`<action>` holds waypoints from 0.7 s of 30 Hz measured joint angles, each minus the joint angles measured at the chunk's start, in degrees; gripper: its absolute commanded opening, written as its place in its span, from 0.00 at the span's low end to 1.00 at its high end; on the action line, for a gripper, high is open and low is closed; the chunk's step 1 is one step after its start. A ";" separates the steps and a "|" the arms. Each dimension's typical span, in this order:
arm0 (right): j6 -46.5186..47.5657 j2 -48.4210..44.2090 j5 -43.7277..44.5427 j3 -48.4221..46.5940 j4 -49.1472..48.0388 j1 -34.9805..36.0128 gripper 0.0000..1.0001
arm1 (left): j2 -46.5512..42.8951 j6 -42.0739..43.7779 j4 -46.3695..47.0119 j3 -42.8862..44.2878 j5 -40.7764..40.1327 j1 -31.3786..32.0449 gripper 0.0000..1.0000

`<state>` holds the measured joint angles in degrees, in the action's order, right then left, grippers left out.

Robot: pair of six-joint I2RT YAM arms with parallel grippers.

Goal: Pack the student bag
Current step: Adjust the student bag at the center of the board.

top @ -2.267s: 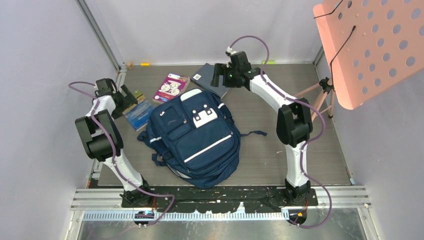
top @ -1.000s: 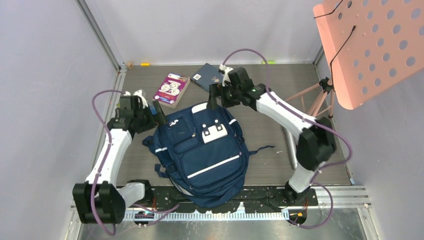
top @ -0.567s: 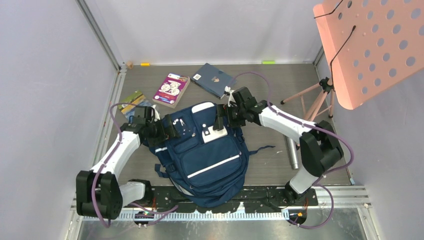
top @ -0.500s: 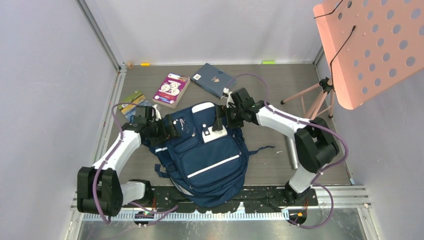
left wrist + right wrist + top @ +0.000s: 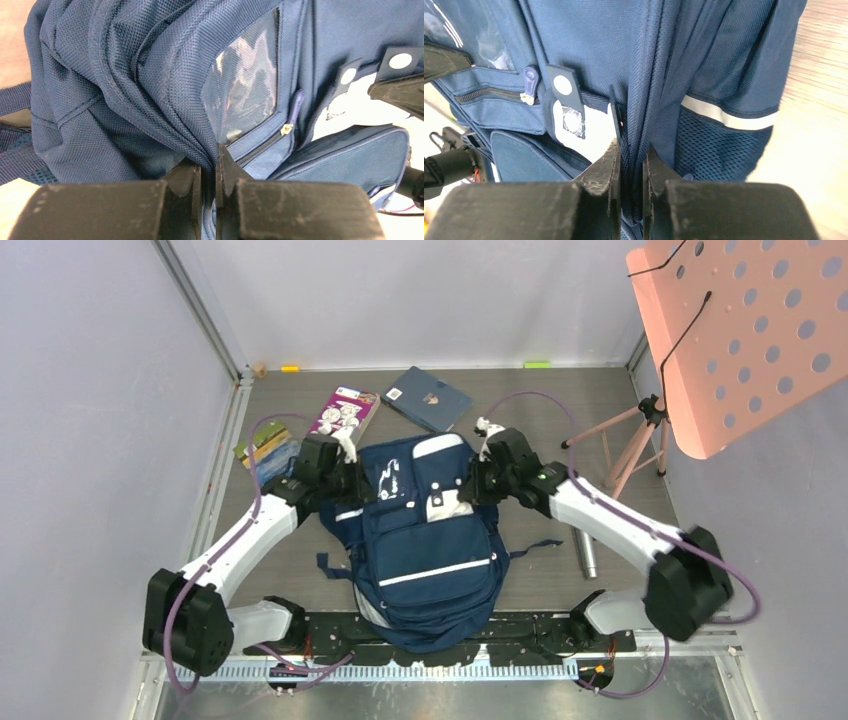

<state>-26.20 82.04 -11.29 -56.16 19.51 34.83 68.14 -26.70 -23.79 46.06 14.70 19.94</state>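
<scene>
The student bag (image 5: 430, 585), navy with white stripes and white patches, lies front-up in the middle of the table, its top toward the far side. My left gripper (image 5: 352, 480) is at the bag's upper left side. In the left wrist view it (image 5: 209, 162) is shut on a fold of the bag's fabric (image 5: 125, 75) beside a clear window pocket. At the upper right side, my right gripper (image 5: 470, 485) pinches a bunched seam of the bag (image 5: 589, 45), its jaws (image 5: 630, 152) shut on it next to the mesh side pocket.
Beyond the bag lie a purple book (image 5: 343, 412) and a dark blue book (image 5: 428, 398). A stack of colourful booklets (image 5: 266, 448) sits at the left edge. Right of the bag are a metal cylinder (image 5: 587, 557), a tripod (image 5: 630, 445) and a pink perforated board (image 5: 745, 330).
Both grippers have shut on the bag's upper sides. The bag's top has bunched up and shifted right. Both arms moved with it.
</scene>
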 measured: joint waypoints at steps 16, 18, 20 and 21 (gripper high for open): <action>-1.11 -25.00 42.73 10.43 3.89 3.23 0.02 | 40.46 8.98 5.95 44.44 4.24 13.00 0.00; -1.20 -22.77 44.65 11.13 3.10 3.26 0.15 | 45.55 9.70 5.95 47.95 4.79 13.29 0.19; -1.31 -20.76 45.38 11.21 2.40 3.26 0.41 | 48.87 10.82 4.31 50.86 4.79 13.31 0.50; -1.33 -20.11 45.57 11.21 1.86 3.26 0.57 | 49.88 11.78 3.65 52.17 4.37 13.31 0.63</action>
<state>-27.53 61.93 34.28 -44.95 21.37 38.09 118.02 -14.92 -20.14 98.24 19.07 33.26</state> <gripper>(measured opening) 0.264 0.292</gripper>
